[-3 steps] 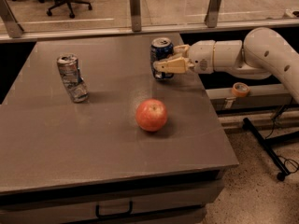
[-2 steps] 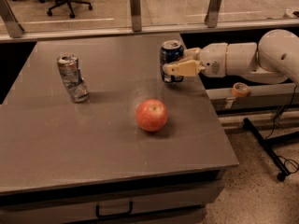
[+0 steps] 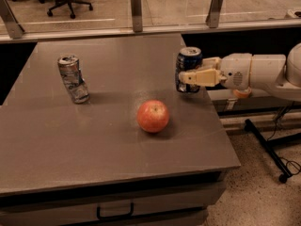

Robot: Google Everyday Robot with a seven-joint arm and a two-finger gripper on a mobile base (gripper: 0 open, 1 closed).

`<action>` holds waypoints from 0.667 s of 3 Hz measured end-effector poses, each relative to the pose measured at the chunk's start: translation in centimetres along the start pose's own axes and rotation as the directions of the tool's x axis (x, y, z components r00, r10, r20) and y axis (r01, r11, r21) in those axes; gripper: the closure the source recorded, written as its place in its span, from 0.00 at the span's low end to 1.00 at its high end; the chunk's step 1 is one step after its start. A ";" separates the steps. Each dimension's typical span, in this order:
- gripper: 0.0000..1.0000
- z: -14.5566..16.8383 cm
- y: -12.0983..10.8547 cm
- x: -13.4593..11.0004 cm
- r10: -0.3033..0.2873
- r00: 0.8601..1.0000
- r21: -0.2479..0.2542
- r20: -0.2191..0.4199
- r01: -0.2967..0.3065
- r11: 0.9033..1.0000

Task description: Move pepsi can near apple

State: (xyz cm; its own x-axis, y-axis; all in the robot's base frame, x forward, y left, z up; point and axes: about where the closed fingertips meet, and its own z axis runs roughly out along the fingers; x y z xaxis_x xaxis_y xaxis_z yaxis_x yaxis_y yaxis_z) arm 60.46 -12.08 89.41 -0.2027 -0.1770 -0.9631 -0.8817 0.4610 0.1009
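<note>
Three things share the grey table, and one of them is in the grasp of the gripper. The gripper reaches in sideways from the table's right edge at the end of a white arm. Its pale fingers are closed around the middle of the pepsi can, one across the front and the other behind it. The can stands upright between them, silver top up, its base right at the table surface by the right edge. From where I stand I cannot tell whether it is resting there or raised a little.

The apple sits near the gripper, just past its fingertips and closer to the front of the table. It is apart from the can and not touching it. Well beyond the fingertips, across the table on the far left side, stands a crushed silver can, bent and leaning. Below the gripper and to the front, a drawer handle shows under the tabletop.
</note>
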 end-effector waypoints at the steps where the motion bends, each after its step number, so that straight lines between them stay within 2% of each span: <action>1: 0.83 -1.6 1.6 0.7 0.003 1.000 -0.004 0.026 -0.003 1.000; 2: 0.60 -2.0 3.8 1.8 -0.035 0.999 -0.055 0.030 0.037 0.998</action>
State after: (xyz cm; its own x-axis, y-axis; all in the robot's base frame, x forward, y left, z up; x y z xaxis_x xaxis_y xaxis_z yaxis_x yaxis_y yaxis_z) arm 55.83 -12.39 88.53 -0.1591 -0.1672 -0.9730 -0.9106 0.4055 0.0792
